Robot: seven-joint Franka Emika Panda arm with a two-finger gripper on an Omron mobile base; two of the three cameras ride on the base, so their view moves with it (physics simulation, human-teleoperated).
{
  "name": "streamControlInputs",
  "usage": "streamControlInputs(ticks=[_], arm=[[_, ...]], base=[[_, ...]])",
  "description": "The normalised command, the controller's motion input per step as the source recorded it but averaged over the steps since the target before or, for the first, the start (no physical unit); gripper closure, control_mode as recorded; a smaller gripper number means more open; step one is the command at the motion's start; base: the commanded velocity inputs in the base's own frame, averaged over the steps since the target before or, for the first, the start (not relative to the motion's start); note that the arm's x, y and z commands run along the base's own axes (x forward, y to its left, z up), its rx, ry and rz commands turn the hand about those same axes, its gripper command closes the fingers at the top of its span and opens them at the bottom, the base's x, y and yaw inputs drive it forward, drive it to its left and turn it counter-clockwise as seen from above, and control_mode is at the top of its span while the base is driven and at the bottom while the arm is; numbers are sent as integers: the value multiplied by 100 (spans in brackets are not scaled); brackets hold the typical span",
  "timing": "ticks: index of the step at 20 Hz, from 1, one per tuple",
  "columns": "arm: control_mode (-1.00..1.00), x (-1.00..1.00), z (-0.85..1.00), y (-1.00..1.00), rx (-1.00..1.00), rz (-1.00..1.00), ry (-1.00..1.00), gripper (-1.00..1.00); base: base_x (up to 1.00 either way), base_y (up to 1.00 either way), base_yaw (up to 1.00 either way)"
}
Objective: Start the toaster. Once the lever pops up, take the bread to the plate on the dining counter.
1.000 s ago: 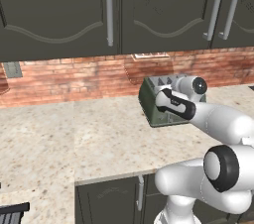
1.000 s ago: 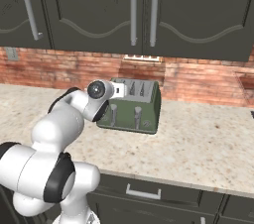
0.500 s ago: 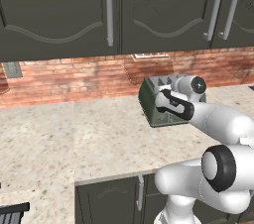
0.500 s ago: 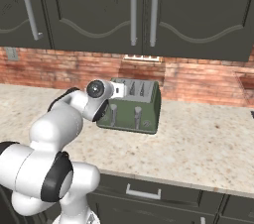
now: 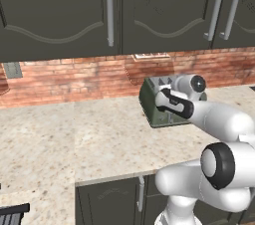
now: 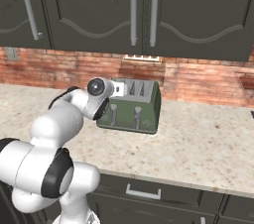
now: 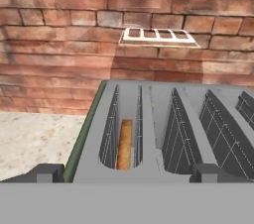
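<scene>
Bread (image 7: 124, 143) in toaster (image 7: 163, 134) slot — brick wall (image 7: 59, 44) behind.

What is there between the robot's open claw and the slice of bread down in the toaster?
Nothing solid. In the hand view the open gripper hangs over the toaster, and the bread sits down in the leftmost slot with just bare slot opening above it.

Arm's wrist (image 5: 191, 84) a touch higher above the toaster (image 5: 152, 105) — otherwise no change.
</scene>
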Motion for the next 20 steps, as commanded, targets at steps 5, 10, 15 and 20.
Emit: streamControlInputs(ticks=[5, 10, 15, 20], arm=[[-100, 9, 0, 0, 0, 0, 1, -100], [-100, 0, 0, 0, 0, 0, 3, -100], [-100, 0, -2, 0, 0, 0, 9, -100], [-100, 0, 0, 0, 0, 0, 8, -100]], base=[[0, 0, 0], [0, 0, 0], [0, 0, 0], [0, 0, 0]])
